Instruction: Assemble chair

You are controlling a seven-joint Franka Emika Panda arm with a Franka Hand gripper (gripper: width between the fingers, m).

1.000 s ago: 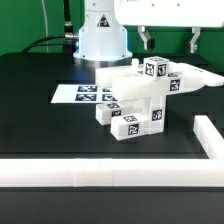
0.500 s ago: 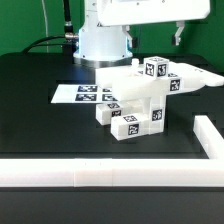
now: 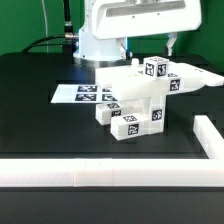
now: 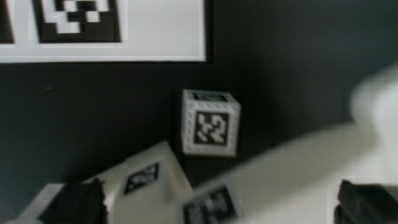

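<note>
A cluster of white chair parts (image 3: 140, 98) with black marker tags stands on the black table. One tagged block (image 3: 155, 70) sits on top, and a long flat piece (image 3: 196, 78) sticks out to the exterior view's right. My gripper (image 3: 150, 46) hangs open and empty just above the top of the cluster, a finger on each side. In the wrist view its dark fingertips (image 4: 71, 205) stand wide apart, with blurred white parts between them and a tagged block (image 4: 212, 124) beyond.
The marker board (image 3: 76, 94) lies flat on the exterior view's left of the cluster; it also shows in the wrist view (image 4: 107, 30). A white rail (image 3: 100, 171) runs along the front and up the right side (image 3: 211, 136). The robot base (image 3: 100, 42) stands behind.
My gripper has come down and shifted toward the exterior view's left, now over the top of the cluster. It stays open. The parts have not moved.
</note>
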